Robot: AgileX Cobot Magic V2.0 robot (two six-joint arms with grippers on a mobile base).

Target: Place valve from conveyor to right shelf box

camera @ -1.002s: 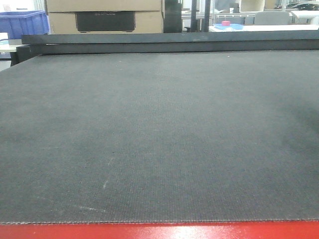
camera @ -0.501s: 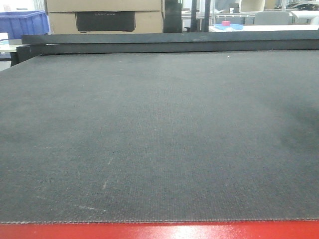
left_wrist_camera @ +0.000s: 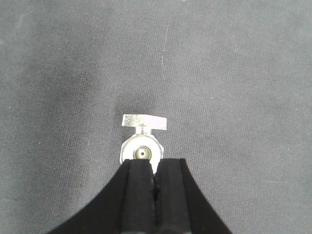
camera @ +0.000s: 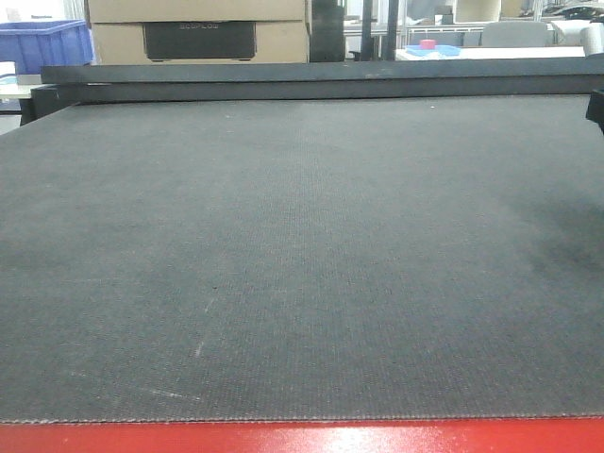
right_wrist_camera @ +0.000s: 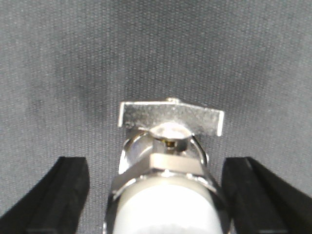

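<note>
One silver valve (right_wrist_camera: 168, 146) per wrist view, on the conveyor (camera: 302, 236), long axis toward camera. Right hand (right_wrist_camera: 158, 168) released around it; left hand (left_wrist_camera: 155, 165) clenched.

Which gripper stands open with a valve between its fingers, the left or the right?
The right gripper: its fingers stand wide apart on either side of a valve. The left gripper is shut, with a valve just beyond its tips.

The valve (right_wrist_camera: 168, 204) is blurred up close; the bottom edge crops it.
</note>
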